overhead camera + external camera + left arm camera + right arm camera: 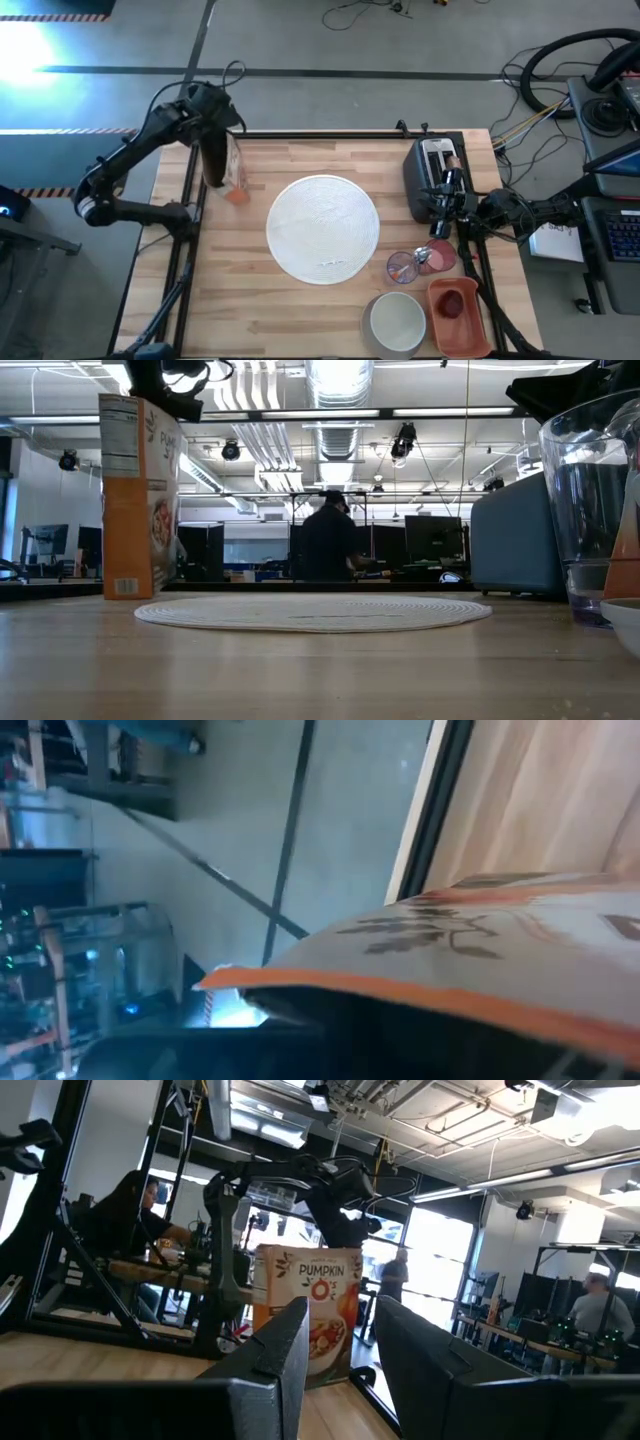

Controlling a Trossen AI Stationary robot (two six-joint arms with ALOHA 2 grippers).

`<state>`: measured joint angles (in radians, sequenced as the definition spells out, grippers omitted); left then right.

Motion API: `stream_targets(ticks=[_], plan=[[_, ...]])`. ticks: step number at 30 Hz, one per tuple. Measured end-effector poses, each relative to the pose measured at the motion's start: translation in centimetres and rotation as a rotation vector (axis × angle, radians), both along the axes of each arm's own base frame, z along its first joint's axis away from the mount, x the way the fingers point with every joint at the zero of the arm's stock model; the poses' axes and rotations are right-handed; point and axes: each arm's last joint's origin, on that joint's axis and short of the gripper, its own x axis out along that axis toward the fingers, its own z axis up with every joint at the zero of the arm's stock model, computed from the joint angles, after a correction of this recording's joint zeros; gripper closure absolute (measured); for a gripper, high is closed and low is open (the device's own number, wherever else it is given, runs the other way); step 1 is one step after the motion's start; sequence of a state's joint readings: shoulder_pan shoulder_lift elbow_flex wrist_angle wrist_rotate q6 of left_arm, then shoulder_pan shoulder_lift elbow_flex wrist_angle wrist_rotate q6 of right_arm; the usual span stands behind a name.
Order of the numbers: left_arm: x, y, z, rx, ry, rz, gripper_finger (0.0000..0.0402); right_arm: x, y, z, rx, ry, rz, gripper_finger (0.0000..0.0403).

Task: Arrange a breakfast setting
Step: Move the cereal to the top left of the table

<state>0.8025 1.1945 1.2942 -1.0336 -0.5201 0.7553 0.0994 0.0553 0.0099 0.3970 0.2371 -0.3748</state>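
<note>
One orange cereal box (234, 172) stands upright near the far left corner of the wooden table (240, 300), its top clamped in the closed left gripper (215, 150). The front, seen from the right wrist camera, reads "PUMPKIN" above a picture of a filled bowl; a nutrition panel runs down one narrow side in the low view. One large round white placemat (323, 228) lies flat at the table's centre, nothing on it. Along the right side stand one dark toaster (432, 172), one clear purplish glass (404, 267), one pink cup (438, 257), one white bowl (397, 321) and one orange rectangular dish (459, 315) holding a single dark red item. What the glass, cup and bowl contain cannot be told. The right gripper (441, 218) hovers by the toaster, fingers parted and holding nothing. Four people show in the room beyond.
</note>
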Motion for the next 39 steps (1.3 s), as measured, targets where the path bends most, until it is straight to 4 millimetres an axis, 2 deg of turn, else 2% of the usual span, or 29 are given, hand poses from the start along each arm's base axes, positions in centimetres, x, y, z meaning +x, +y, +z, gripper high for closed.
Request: stream_targets(ticks=[3, 14, 23, 29, 39], plan=[[-0.4, 0.7, -0.3, -0.037, -0.030, 0.009, 0.0401, 0.0, 0.0, 0.0, 0.000, 0.000, 0.000, 0.0296], [-0.4, 4.9, -3.0, -0.126, 0.040, 0.125, 0.0401, 0.0, 0.0, 0.0, 0.000, 0.000, 0.000, 0.0296], [-0.4, 5.1, -2.6, -0.091, -0.020, 0.199, 0.0398, 0.0, 0.0, 0.0, 0.000, 0.000, 0.000, 0.0296], [-0.7, 5.0, -2.2, -0.043, -0.021, 0.243, 0.0366, 0.0, 0.0, 0.0, 0.000, 0.000, 0.000, 0.0296], [-1.0, 4.4, -1.7, -0.049, -0.062, 0.254, 0.0277, 0.0, 0.0, 0.0, 0.000, 0.000, 0.000, 0.0296]])
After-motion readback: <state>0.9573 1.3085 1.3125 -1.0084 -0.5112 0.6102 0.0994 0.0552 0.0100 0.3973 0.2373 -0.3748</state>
